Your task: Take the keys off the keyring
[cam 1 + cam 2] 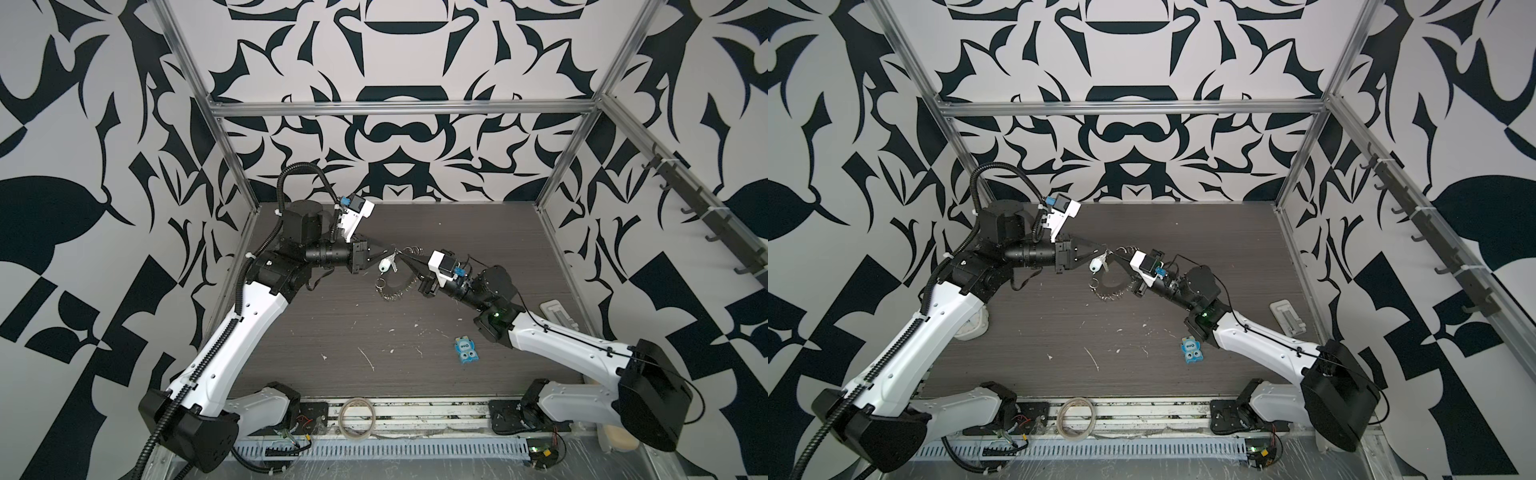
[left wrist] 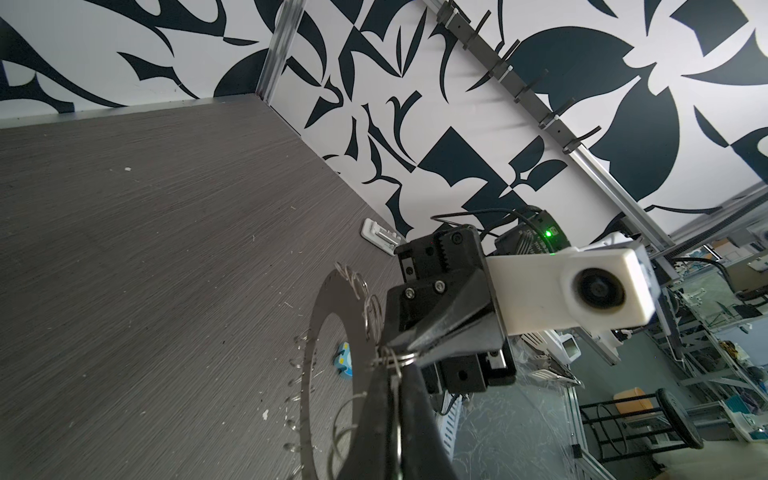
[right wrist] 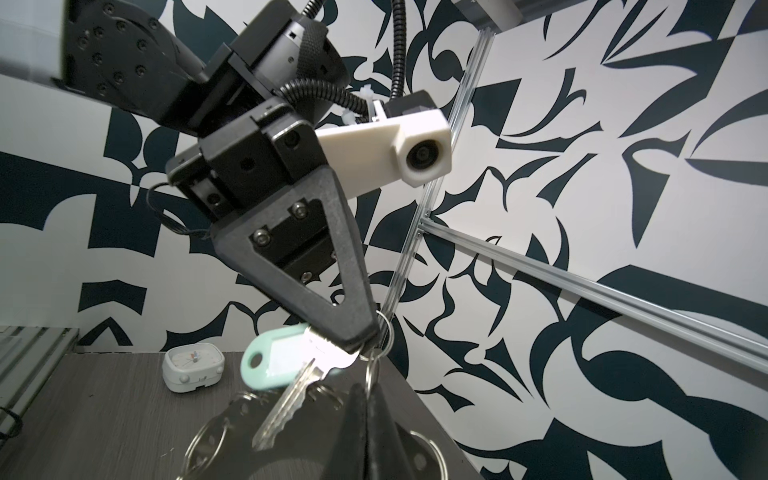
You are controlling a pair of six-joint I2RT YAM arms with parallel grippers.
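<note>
The keyring (image 2: 328, 307), a flat grey disc with a big hole and several small split rings on its rim, hangs tilted above the table (image 1: 397, 286) (image 1: 1112, 283). The keys, a silver key (image 3: 291, 403) with a pale oblong fob (image 3: 274, 365), dangle at its upper edge (image 1: 384, 264) (image 1: 1096, 265). My left gripper (image 2: 392, 370) (image 1: 390, 252) is shut on the split ring at the key's head. My right gripper (image 3: 368, 386) (image 1: 402, 257) meets it tip to tip and is shut on a neighbouring split ring (image 3: 372, 370).
A blue cartoon-faced packet (image 1: 466, 350) lies on the table near the right arm. A pale rectangular holder (image 1: 559, 316) sits by the right wall. A white alarm clock (image 3: 193, 370) stands at the left. A translucent tape roll (image 1: 357, 417) rests on the front rail.
</note>
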